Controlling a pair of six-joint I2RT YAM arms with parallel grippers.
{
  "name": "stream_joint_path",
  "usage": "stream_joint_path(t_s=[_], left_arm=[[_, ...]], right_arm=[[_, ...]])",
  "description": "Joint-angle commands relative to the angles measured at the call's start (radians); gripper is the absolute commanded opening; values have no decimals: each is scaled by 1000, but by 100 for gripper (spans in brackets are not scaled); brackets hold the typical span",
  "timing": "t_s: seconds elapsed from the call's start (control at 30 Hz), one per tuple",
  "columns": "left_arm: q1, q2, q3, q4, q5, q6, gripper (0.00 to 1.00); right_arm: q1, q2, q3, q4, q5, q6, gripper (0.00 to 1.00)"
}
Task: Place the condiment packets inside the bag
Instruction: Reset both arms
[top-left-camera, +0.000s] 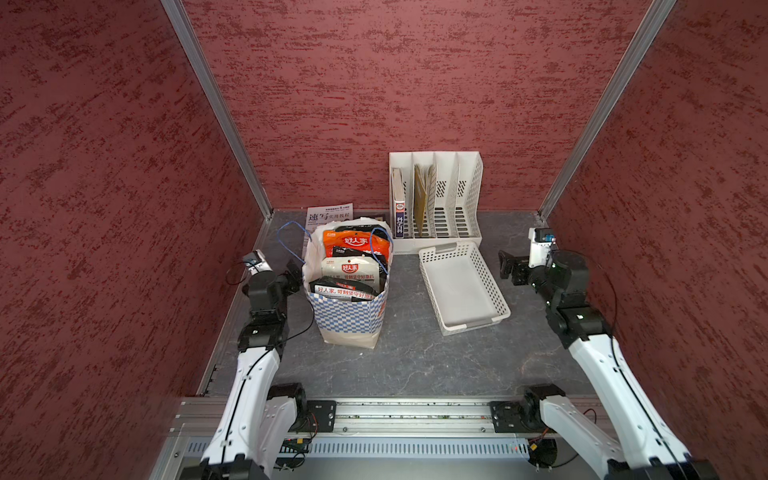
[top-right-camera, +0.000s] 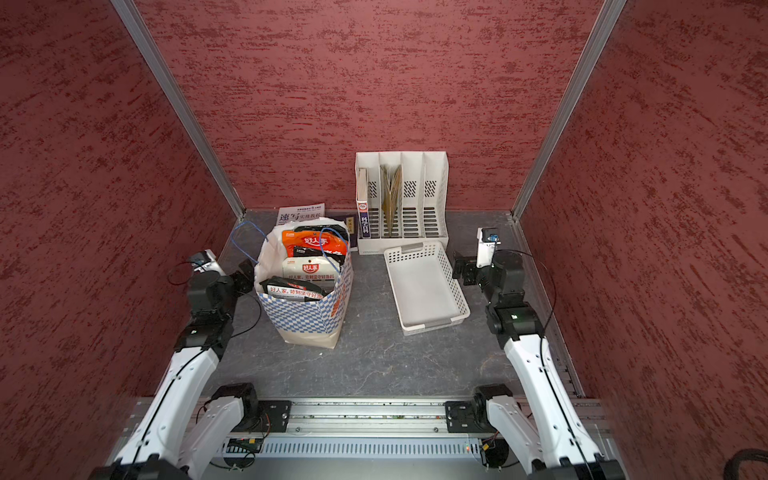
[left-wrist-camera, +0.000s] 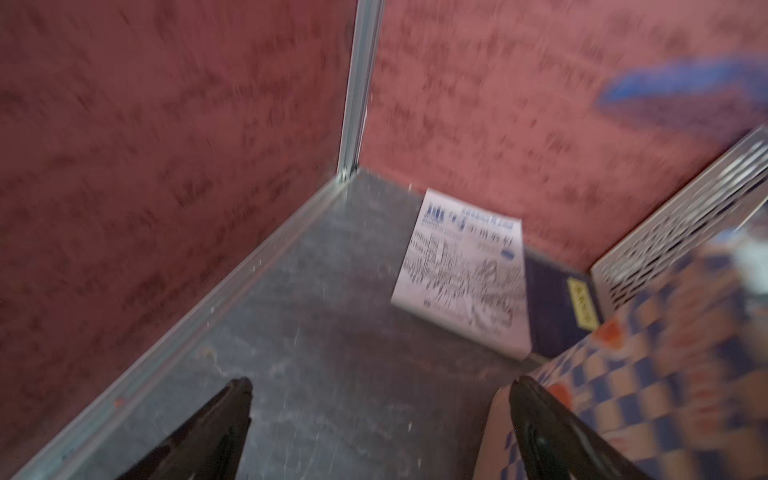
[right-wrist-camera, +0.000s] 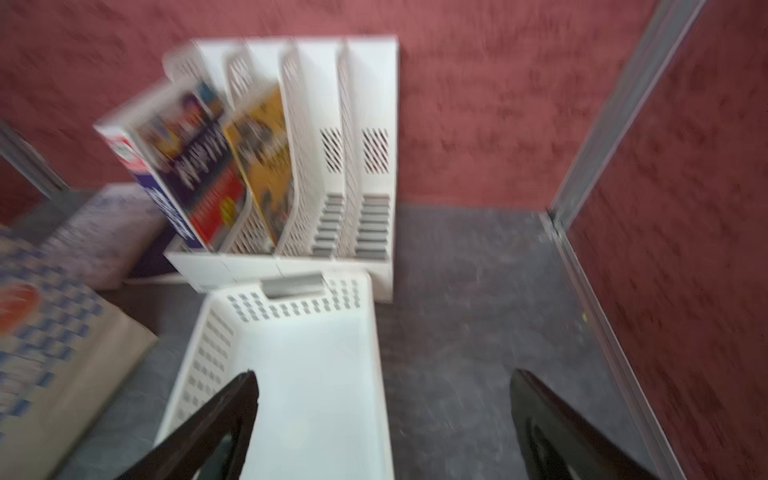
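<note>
At left of centre in a top view, my left claw (top-left-camera: 293, 269) stands spread wide and empty, just beside the bag (top-left-camera: 353, 320). The bag stands upright at centre, with the condiment packets (top-left-camera: 356, 253) stacked inside it and their tops showing above its rim. At right of frame, my right claw (top-left-camera: 510, 268) is likewise spread and empty, near the white basket (top-left-camera: 461, 286).
</note>
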Motion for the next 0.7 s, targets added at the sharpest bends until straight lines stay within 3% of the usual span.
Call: stream_joint_path(t_s=[0.0,0.13,0.23,0.33,0.5,0.67], left_arm=[[-56,69,-68,318,-60,118,100],[-97,187,-136,519,5,197,100],[-92,295,-214,776,64,213,100],[-69,426,-234,916,123,206,100],[-53,676,-256,1205,234,218,100],[-44,669,-166,1062,216,199,100]], right_arm=[[-20,107,-113,251,24,-89,98],[-23,228,-234,538,-65,-58,99],[-23,308,-294,699,-75,-43,98],[-24,388,-332,851,-79,-55,98],[-24,498,-313,952,-106,-34,98],[-46,598,-345,1096,-25,25,98]])
